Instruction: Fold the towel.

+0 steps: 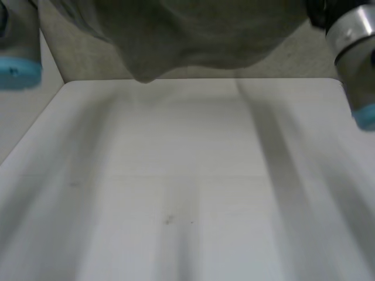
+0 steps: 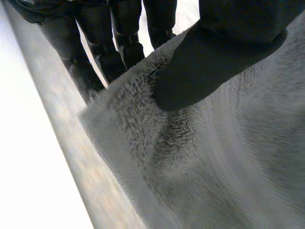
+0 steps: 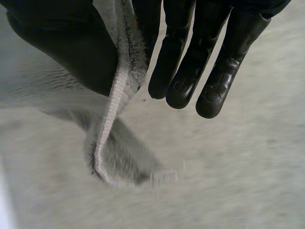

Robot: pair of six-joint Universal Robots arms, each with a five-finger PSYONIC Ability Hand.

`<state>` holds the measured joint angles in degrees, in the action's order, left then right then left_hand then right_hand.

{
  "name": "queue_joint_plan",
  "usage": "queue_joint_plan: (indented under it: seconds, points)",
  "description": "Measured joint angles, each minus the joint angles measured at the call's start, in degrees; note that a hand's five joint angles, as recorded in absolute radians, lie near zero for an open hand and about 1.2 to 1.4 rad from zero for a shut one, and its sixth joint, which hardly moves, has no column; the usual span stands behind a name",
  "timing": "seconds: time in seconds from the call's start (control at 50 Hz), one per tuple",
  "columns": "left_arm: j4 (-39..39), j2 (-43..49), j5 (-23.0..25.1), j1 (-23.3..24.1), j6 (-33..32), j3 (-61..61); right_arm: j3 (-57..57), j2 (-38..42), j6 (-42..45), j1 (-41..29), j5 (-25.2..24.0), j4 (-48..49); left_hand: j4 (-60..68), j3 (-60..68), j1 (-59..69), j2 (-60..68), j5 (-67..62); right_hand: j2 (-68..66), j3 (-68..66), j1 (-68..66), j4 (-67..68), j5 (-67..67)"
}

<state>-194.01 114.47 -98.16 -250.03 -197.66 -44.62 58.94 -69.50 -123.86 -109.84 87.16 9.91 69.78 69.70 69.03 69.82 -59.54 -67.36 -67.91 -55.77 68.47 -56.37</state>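
Both arms are raised, the left arm [image 1: 17, 41] at the left of the head view and the right arm [image 1: 354, 50] at the right, light-blue caps at their lower ends. The left hand [image 2: 228, 43] has its thumb pressed onto the towel [image 2: 214, 157] near a corner, straight fingers [image 2: 116, 45] backing the cloth from behind. The right hand [image 3: 66, 43] pinches the hem between thumb and nearest finger, the other fingers [image 3: 190, 67] straight and free of the cloth.
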Motion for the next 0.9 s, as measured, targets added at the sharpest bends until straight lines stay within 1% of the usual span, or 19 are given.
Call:
queue_joint_plan:
  seconds: [0.06,0.08,0.16,0.28,0.34,0.42,0.52,0.6,0.62,0.68,0.72,0.76,0.8,0.82,0.86,0.88,0.9]
  points:
    - [-0.4,-1.3,0.8,-0.2,0.8,-11.6,5.6,0.1,-0.4,0.3,-1.1,-3.0,0.0,0.0,0.0,0.0,0.0,0.0,0.0,0.0,0.1,0.0]
    - [-0.4,-1.3,0.8,-0.2,0.8,-11.6,5.6,0.1,-0.4,0.3,-1.1,-3.0,0.0,0.0,0.0,0.0,0.0,0.0,0.0,0.0,0.1,0.0]
    - [-1.0,-2.1,2.5,-0.4,0.9,-25.5,13.9,1.4,-2.2,1.2,-4.5,-5.0,0.0,0.0,0.0,0.0,0.0,0.0,0.0,0.0,0.1,0.0]
    - [-4.7,-2.1,4.3,-1.5,0.7,-40.7,23.8,4.8,-5.2,2.5,-8.9,-5.2,0.0,0.0,0.0,0.0,0.0,0.0,0.0,0.0,0.1,0.0]
    - [-6.7,-2.0,4.7,-2.2,0.6,-46.6,28.0,6.4,-5.9,3.1,-10.1,-5.2,0.0,0.0,0.0,0.0,0.0,0.0,0.0,0.0,0.1,0.0]
    - [-7.8,-2.2,4.9,-2.6,0.4,-51.7,31.8,7.0,-6.3,4.3,-10.4,-5.3,0.0,0.0,0.0,0.0,0.0,0.0,0.0,0.0,0.1,0.0]
    - [-7.8,-3.3,5.0,-2.6,0.2,-55.0,34.1,6.3,-6.3,5.4,-10.2,-6.5,0.0,0.0,0.0,0.0,0.0,0.0,0.0,0.0,0.1,0.0]
    - [-6.0,-7.2,5.0,-2.6,-0.3,-59.2,36.4,2.8,-5.6,7.1,-10.2,-12.6,0.0,0.0,0.0,0.0,0.0,0.0,0.0,0.0,0.1,0.0]
    - [-6.0,-7.2,5.0,-2.6,-0.3,-59.2,36.4,2.8,-5.6,7.1,-10.2,-12.6,0.0,0.0,0.0,0.0,0.0,0.0,0.0,0.0,0.1,0.0]
    - [-2.2,-12.5,5.0,-2.5,-2.1,-63.1,37.8,-1.6,-4.6,9.0,-10.6,-22.5,0.0,0.0,0.0,0.0,0.0,0.0,0.0,0.0,0.1,0.0]
    - [0.3,-14.9,5.0,-2.6,-3.5,-64.6,38.2,-3.2,-3.6,9.7,-10.8,-26.5,0.0,0.0,0.0,0.0,0.0,0.0,0.0,0.0,0.1,0.0]
    - [3.5,-17.4,5.0,-2.7,-5.5,-66.0,39.2,-5.9,-0.7,11.3,-11.0,-33.2,0.0,0.0,0.0,0.0,0.0,0.0,0.0,0.0,0.1,0.0]
    - [7.0,-19.7,5.1,-2.8,-7.8,-67.1,39.9,-7.4,1.5,12.3,-11.1,-36.7,0.0,0.0,0.0,0.0,0.0,0.0,0.0,0.0,0.1,0.0]
    - [9.7,-21.4,5.2,-2.8,-9.5,-67.9,40.8,-9.5,5.0,13.9,-11.2,-41.5,0.0,0.0,0.0,0.0,0.0,0.0,0.0,0.0,0.1,0.0]
    - [13.0,-23.4,5.4,-3.0,-11.6,-68.7,41.5,-11.3,8.2,15.4,-11.3,-45.4,0.0,0.0,0.0,0.0,0.0,0.0,0.0,0.0,0.1,0.0]
    - [16.6,-25.8,5.9,-3.1,-13.8,-69.5,42.0,-13.4,11.4,17.1,-11.5,-48.8,0.0,0.0,0.0,0.0,0.0,0.0,0.0,0.0,0.1,0.0]
    - [17.7,-26.5,6.2,-3.1,-14.4,-69.7,42.0,-14.2,12.5,17.7,-11.6,-49.8,0.0,0.0,0.0,0.0,0.0,0.0,0.0,0.0,0.1,0.0]
